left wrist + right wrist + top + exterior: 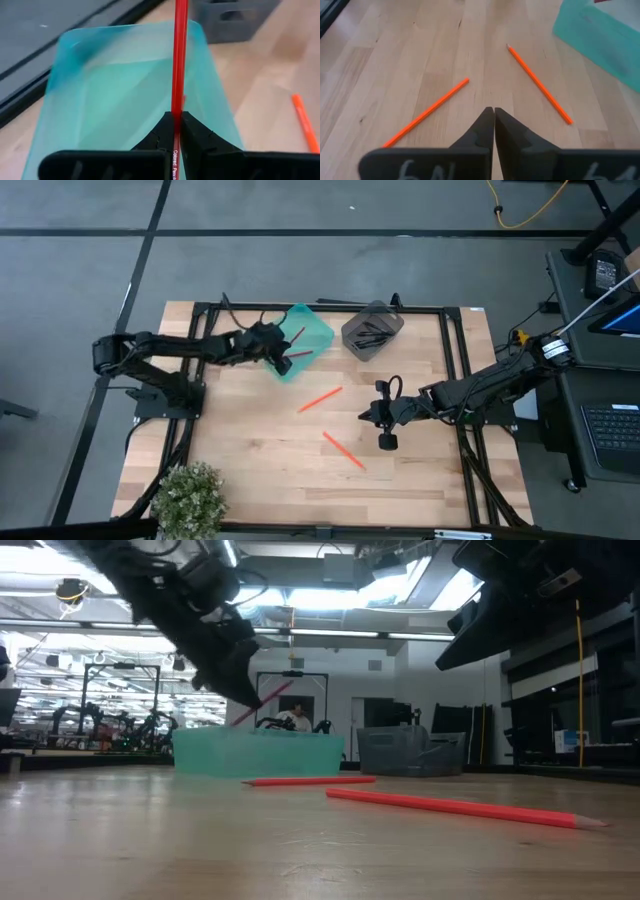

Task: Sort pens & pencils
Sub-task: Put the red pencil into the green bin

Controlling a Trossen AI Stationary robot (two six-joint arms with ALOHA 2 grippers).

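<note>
Robotics lab: rows of robot rigs (110, 725)

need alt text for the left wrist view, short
The left gripper is shut on a red pencil that sticks out forward over a translucent teal bin. Beyond the bin stands a dark grey bin on the wooden table, and an orange pencil lies on the wood beside the teal bin.
</note>
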